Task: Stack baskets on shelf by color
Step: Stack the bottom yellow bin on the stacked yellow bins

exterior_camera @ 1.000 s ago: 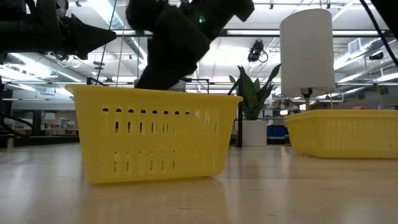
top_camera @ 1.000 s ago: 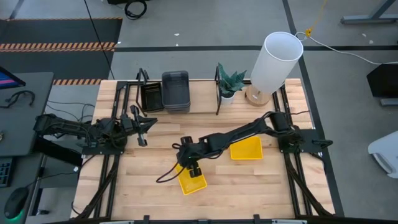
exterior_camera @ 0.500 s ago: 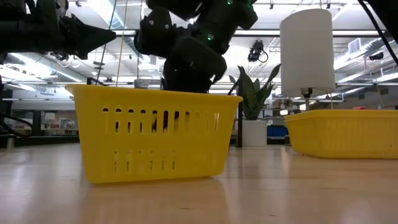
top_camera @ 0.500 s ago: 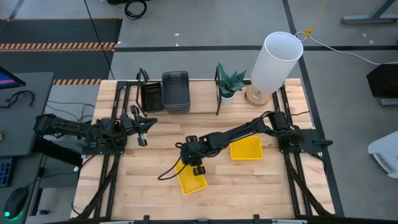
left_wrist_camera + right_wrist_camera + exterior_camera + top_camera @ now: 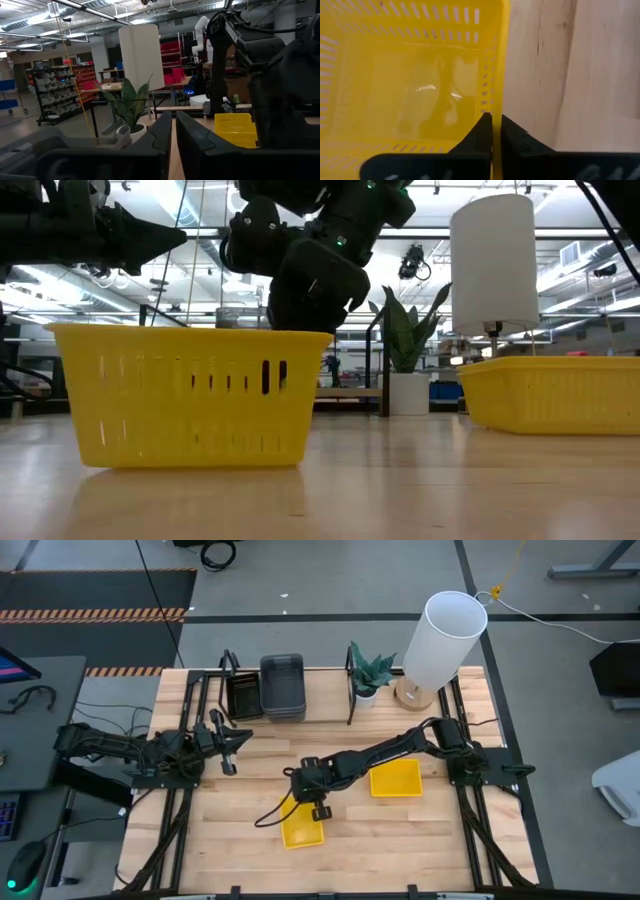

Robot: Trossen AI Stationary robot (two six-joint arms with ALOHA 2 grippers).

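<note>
A yellow basket [image 5: 300, 830] [image 5: 190, 395] stands with its bottom on the table, near the middle front. My right gripper [image 5: 319, 806] [image 5: 496, 125] reaches down at its far right corner and is shut on its wall. A second yellow basket [image 5: 396, 780] [image 5: 555, 392] lies on the table to the right. On the shelf [image 5: 325, 700] at the far edge sit a black basket [image 5: 243, 697] and a stack of dark grey baskets [image 5: 283, 687]. My left gripper [image 5: 228, 755] [image 5: 172, 122] waits shut at the table's left, above the table, touching nothing. My right gripper pinches the yellow basket's right-hand wall [image 5: 496, 107] at its rim, near the far end. One finger [image 5: 479, 131] is inside the basket and one outside. The fingers slant down from the far right. The basket's bottom rests on the table.
A potted plant [image 5: 370, 675] stands at the shelf's right end, and a tall white cylinder lamp [image 5: 443, 640] at the far right corner. A dark cable [image 5: 268, 818] trails on the table left of the held basket. Bare wood lies along the near edge.
My right gripper has sunk over the near yellow basket's wall, tipped further down and shut on it. The basket has turned about on the table and slid a little toward the left edge, now lying squarer to the table's edges.
</note>
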